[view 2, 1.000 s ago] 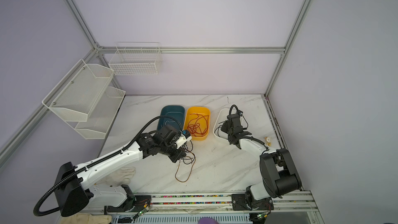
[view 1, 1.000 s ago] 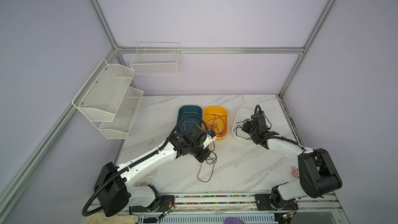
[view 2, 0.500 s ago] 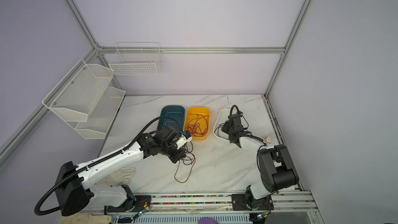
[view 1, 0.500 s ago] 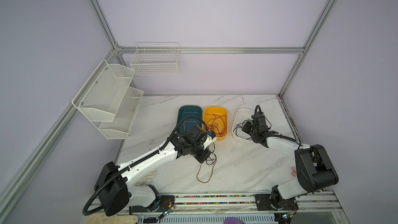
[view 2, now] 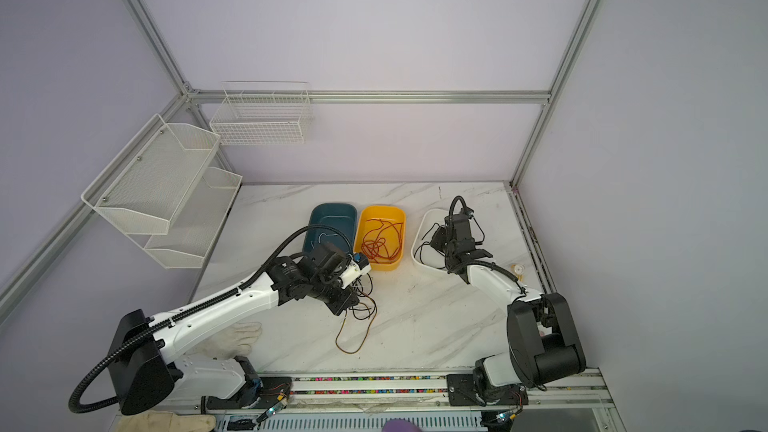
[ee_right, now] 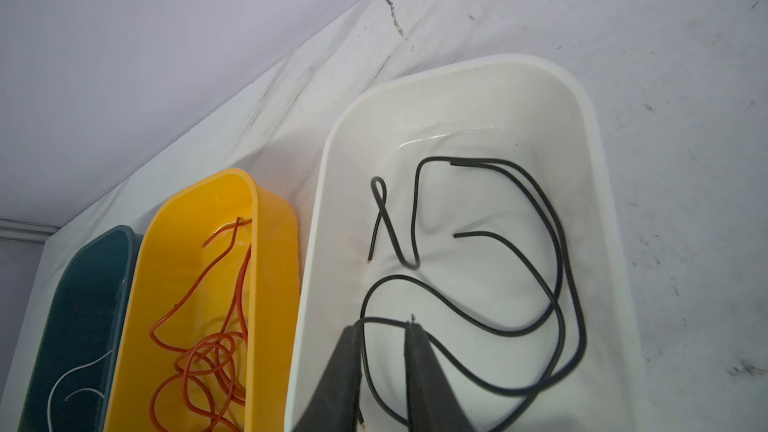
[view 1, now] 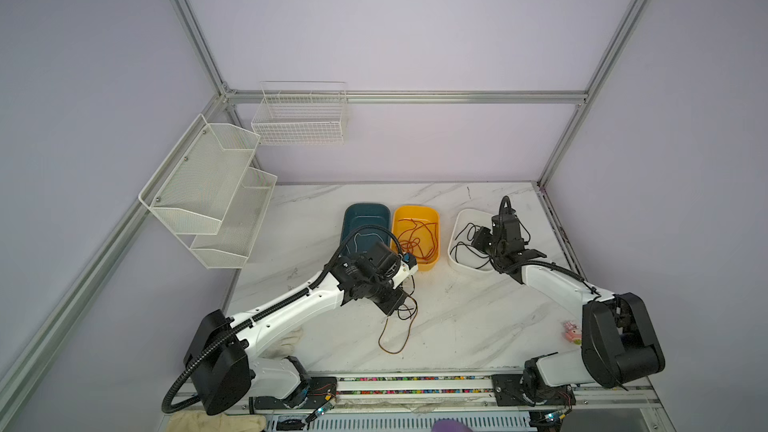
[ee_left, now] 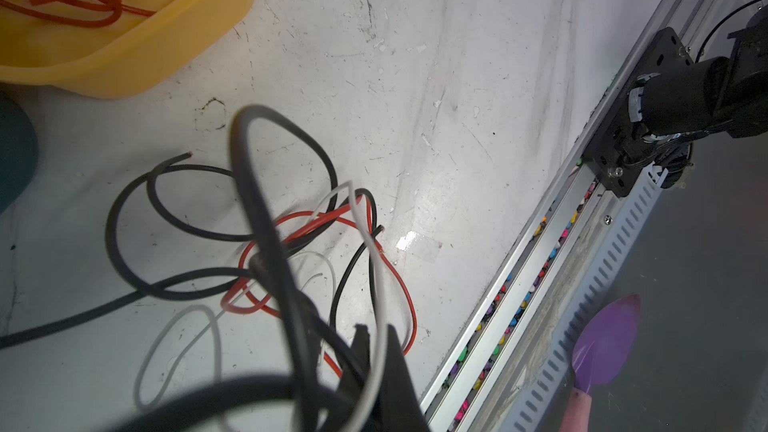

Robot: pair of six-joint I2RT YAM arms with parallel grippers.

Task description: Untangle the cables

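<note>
3 bins stand in a row at the rear of the surface (view 1: 478, 317) — teal bin (view 1: 365, 206), yellow bin (view 1: 415, 208) and white bin (view 1: 467, 216); the teal and yellow sit side by side, the white a little apart on the right arm's side. Contents noted: 1 white strand (ee_right: 70, 376) in the teal bin; red-orange cables (ee_right: 208, 351) loosely coiled in the yellow bin; black cables (ee_right: 519, 280) curled in the white bin.

Unsorted cables (ee_left: 291, 243) lie in a tangle on the surface just in front of the yellow bin, under the left arm; the knot comprises a black cable (ee_left: 109, 226), a red cable (ee_left: 411, 309) and a white cable (ee_left: 379, 284), crossing one another several times.

Left end effector (ee_left: 376, 330): fingers together, clamped on the white cable, which runs up between them; a black loop hangs close before the wrist camera, and whether it is also pinched cannot be told; the red cable passes beneath the fingers. In both top views this end effector points down at the tangle, with a reddish loop trailing toward the front edge.

Right end effector (ee_right: 382, 326): over the white bin, fingers a little apart with a clear gap — 1 black cable crosses that gap at the tips; not gripped, so far as the wrist view shows.
</note>
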